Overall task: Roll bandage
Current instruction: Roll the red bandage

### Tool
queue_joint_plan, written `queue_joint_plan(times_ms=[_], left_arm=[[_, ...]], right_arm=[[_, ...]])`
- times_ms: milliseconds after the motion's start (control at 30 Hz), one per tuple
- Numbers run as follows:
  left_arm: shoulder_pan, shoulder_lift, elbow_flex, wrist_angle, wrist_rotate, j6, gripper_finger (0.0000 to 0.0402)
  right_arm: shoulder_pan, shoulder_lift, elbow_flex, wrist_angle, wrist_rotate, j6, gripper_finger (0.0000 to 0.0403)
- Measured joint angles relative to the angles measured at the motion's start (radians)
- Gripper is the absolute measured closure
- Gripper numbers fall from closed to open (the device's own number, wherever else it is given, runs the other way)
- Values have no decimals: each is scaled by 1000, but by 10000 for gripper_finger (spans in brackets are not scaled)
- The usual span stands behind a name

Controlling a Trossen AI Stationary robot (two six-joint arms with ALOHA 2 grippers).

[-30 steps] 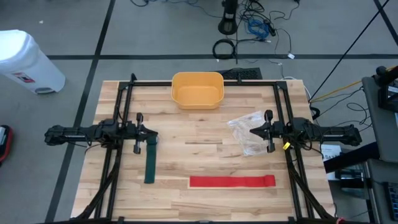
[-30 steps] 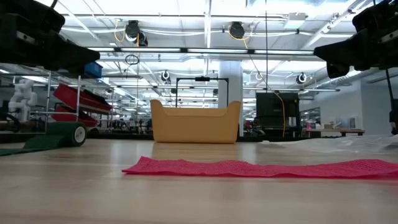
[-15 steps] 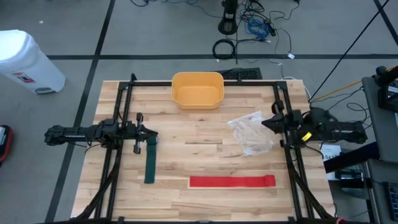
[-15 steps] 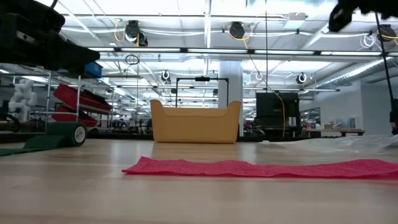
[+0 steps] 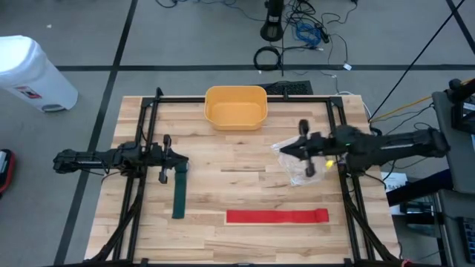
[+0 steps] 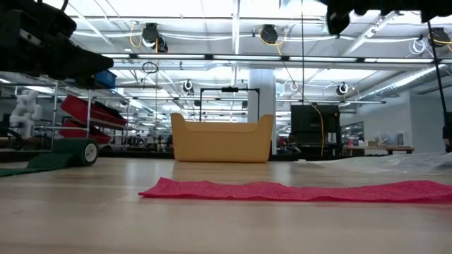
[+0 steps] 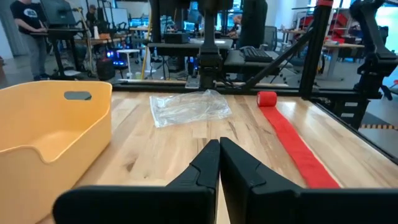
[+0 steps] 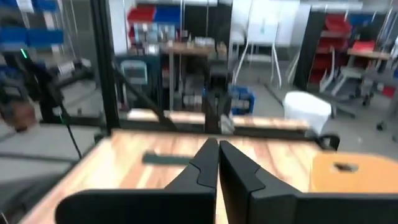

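A red bandage [image 5: 277, 216] lies flat as a long strip near the table's near right edge. It also shows in the low view [image 6: 296, 189] and in the left wrist view [image 7: 292, 140], where its far end is a small roll [image 7: 266, 98]. A green bandage strip [image 5: 179, 194] lies flat at the left, just below my left gripper [image 5: 184, 157]. That gripper is shut, level and holds nothing [image 7: 219, 144]. My right gripper [image 5: 283, 150] is shut and empty, raised high over the clear plastic bag [image 5: 300, 163]; its fingertips [image 8: 217, 144] point toward the table's left side.
A yellow bin [image 5: 235, 107] stands at the middle of the far edge. The clear plastic bag [image 7: 189, 107] lies right of centre. Black frame rails [image 5: 145, 133] run along the left, right and far sides. Bare wood lies between the two bandages.
My right gripper has risen well above the table and reached toward the table's left, from beside the right rail to over the plastic bag, staying shut and level. The bandages and the bag have not moved.
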Motion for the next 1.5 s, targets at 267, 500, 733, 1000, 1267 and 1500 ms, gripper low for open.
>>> queue_joint_plan(times_ms=[267, 500, 733, 1000, 1267, 1500], left_arm=[[0, 0, 0, 0, 0, 32, 383], [0, 1, 11, -12, -7, 72, 383], [0, 14, 175, -79, -107, 39, 383], [-2, 154, 383, -175, 9, -133, 383], [-59, 383, 405, 37, 46, -94, 383], [-96, 611, 405, 190, 33, 22, 383]], right_arm=[[-1, 231, 0, 128, 0, 39, 398], [-1, 343, 0, 171, 1, 53, 384], [-1, 349, 0, 164, 1, 93, 383], [0, 348, 0, 117, -5, 109, 383], [0, 348, 0, 94, -6, 109, 383], [0, 348, 0, 85, -7, 109, 383]])
